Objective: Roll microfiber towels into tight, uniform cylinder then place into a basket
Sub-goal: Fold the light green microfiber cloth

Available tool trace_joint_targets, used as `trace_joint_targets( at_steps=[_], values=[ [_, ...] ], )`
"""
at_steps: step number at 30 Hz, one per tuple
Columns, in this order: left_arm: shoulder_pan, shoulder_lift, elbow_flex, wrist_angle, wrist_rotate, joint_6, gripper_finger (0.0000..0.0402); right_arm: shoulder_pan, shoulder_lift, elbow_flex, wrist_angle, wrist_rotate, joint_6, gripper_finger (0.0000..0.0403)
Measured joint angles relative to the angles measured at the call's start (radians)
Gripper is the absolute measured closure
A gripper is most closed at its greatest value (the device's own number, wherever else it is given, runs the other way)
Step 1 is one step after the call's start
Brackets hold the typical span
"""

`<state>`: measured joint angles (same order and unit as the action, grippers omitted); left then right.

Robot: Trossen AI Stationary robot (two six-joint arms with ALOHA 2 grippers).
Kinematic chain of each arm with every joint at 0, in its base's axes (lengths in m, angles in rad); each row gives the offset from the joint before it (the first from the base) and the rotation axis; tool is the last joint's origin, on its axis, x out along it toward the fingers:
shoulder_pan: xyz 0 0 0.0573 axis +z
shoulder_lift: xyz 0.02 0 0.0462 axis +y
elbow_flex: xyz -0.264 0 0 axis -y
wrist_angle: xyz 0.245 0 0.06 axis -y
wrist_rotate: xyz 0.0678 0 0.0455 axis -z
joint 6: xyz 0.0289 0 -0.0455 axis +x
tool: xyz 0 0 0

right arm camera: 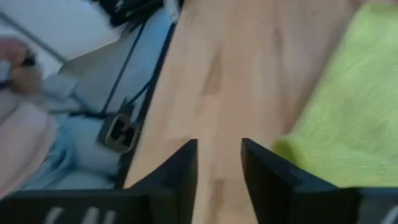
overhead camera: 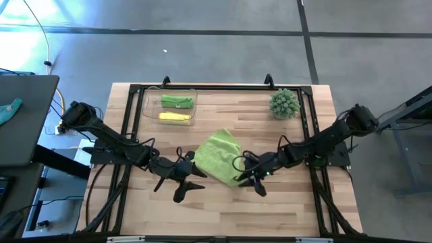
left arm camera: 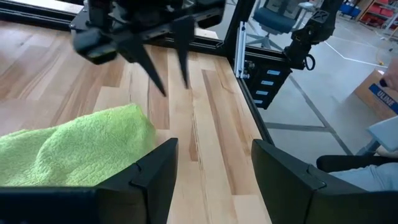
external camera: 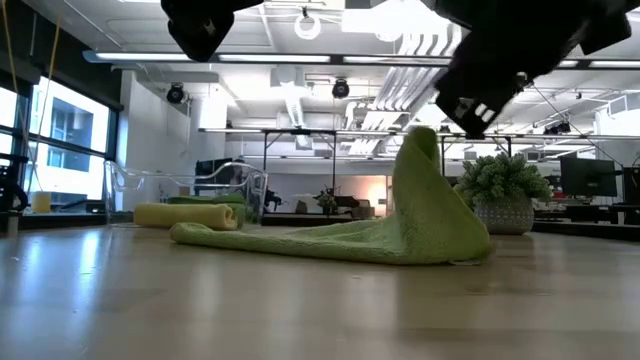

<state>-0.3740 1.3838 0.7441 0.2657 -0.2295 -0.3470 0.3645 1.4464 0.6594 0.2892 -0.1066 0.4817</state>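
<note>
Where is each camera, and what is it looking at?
High view: above the table, looking straight down; both arms, left gripper, right gripper.
Low view: at tabletop height, looking across; arms hang in from above.
Left wrist view: on the left arm, looking past its open fingers at the right gripper.
Right wrist view: on the right arm; its own fingers show.
All four share the loose green towel.
</note>
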Motion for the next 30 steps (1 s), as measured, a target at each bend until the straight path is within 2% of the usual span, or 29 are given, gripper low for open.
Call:
trace_joint_targets(
  at_steps=[6, 11, 16, 18, 21, 23, 25, 28, 30],
  values=[
    [0.0, 0.0, 0.0, -0.006, -0.003, -0.001, 0.0209, 0.028, 0.0, 0.0, -0.077, -0.014, 0.041, 0.0251],
    [0.0, 0.0, 0.0, -0.008, -0.027, 0.0, 0.0209, 0.029, 0.0, 0.0, -0.124, 0.031, 0.173, 0.0254],
    [0.0, 0.0, 0.0, -0.011, -0.046, 0.018, 0.0209, 0.034, 0.0, 0.0, -0.167, 0.061, 0.181, 0.0258],
    [0.001, 0.0, 0.0, -0.013, -0.074, 0.042, 0.0209, 0.039, 0.0, 0.0, -0.155, 0.06, 0.219, 0.0258],
    [0.016, 0.0, 0.0, -0.024, -0.173, 0.117, 0.0209, 0.043, 0.0, 0.0, -0.147, 0.069, 0.262, 0.0258],
    [0.05, 0.019, 0.001, -0.046, -0.22, 0.145, 0.0209, 0.042, 0.0, 0.0, -0.163, 0.135, 0.268, 0.0258],
    [0.096, 0.057, -0.001, -0.081, -0.224, 0.132, 0.0209, 0.035, 0.0, 0.0, -0.202, 0.243, 0.309, 0.0258],
    [0.156, 0.139, 0.0, -0.061, -0.209, 0.073, 0.0209, 0.011, 0.0, 0.0, -0.286, 0.397, 0.443, 0.0258],
    [0.186, 0.195, -0.001, -0.058, -0.21, 0.045, 0.0209, -0.01, 0.0, 0.0, -0.342, 0.438, 0.52, 0.0258]
  ],
)
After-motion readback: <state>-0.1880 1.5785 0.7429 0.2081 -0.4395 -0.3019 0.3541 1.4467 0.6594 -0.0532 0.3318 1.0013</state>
